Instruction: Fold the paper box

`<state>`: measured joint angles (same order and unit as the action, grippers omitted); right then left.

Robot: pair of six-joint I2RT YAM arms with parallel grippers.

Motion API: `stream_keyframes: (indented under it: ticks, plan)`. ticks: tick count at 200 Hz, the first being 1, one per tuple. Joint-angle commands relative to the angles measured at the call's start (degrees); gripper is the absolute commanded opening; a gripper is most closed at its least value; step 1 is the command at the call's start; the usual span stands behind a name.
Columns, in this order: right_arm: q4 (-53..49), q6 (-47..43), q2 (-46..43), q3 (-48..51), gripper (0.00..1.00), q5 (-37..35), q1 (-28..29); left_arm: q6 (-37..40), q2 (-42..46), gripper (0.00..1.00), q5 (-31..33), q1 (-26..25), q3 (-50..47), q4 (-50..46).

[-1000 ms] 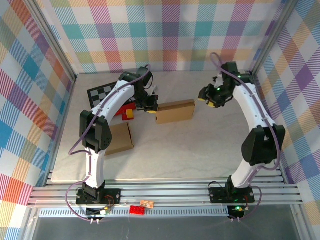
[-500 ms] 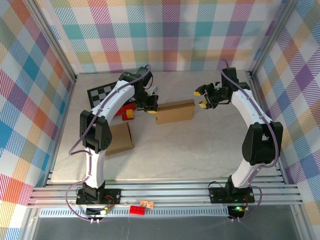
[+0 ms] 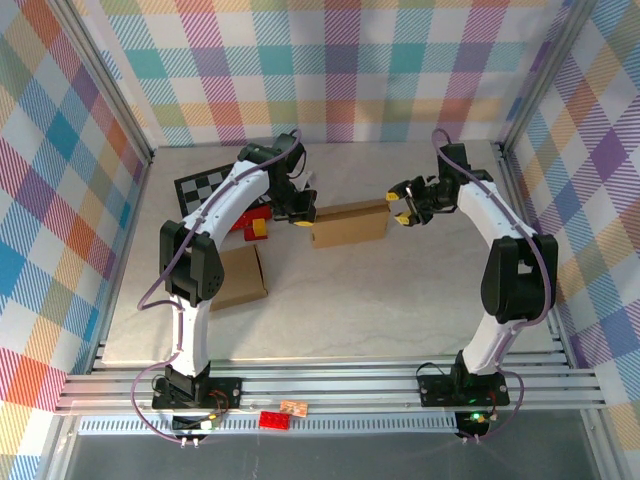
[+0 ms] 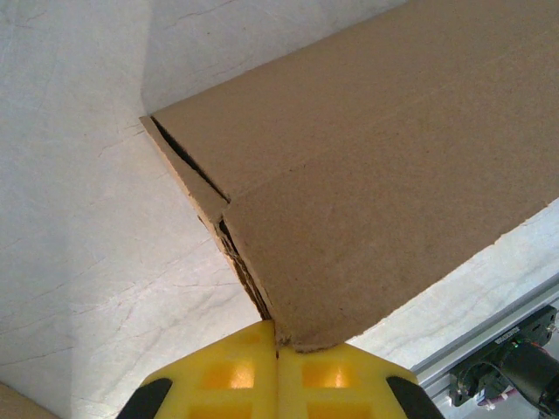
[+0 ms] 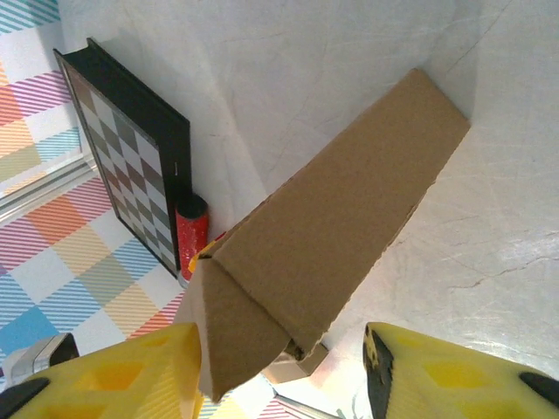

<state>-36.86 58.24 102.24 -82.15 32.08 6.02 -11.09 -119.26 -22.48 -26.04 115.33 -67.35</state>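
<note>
The paper box (image 3: 350, 222), a long brown cardboard carton, stands on its long edge in the middle of the table. My left gripper (image 3: 303, 212) is shut, its yellow tips butted against the box's left end. In the left wrist view the box (image 4: 376, 175) has its corner resting on the closed fingertips (image 4: 278, 336). My right gripper (image 3: 402, 205) stands open at the box's right end. In the right wrist view the box's (image 5: 349, 218) folded end flap sits between the two yellow fingers (image 5: 113, 375), close against the left one, with a gap to the right one.
A checkerboard (image 3: 205, 188) lies at the back left, with a red and yellow object (image 3: 250, 222) beside it. A flat cardboard piece (image 3: 238, 278) lies by the left arm. The enclosure walls stand close behind and to the right. A red brick (image 3: 273, 419) rests on the front rail.
My right gripper has swung left and down to the box's right end, its jaws now straddling the end flap. The left arm and the box have stayed still.
</note>
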Motion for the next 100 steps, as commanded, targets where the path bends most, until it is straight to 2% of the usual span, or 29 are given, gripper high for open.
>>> stream_keyframes:
  ticks: [1, 38, 100]
  plan:
    - [0.38, -0.05, 0.82, 1.02, 0.50, 0.97, 0.46, 0.06, -1.58, 0.00, 1.12, 0.23, 0.77, -1.73]
    - [-1.18, -1.95, 1.34, 1.64, 0.47, -0.68, 0.81, -0.40, -1.54, 0.03, 0.78, 0.20, 0.81, -1.55]
    - [-4.11, -4.61, 3.18, 0.99, 0.46, -3.27, 1.23, -5.81, 2.43, 0.36, -3.09, 0.71, -1.18, 2.20]
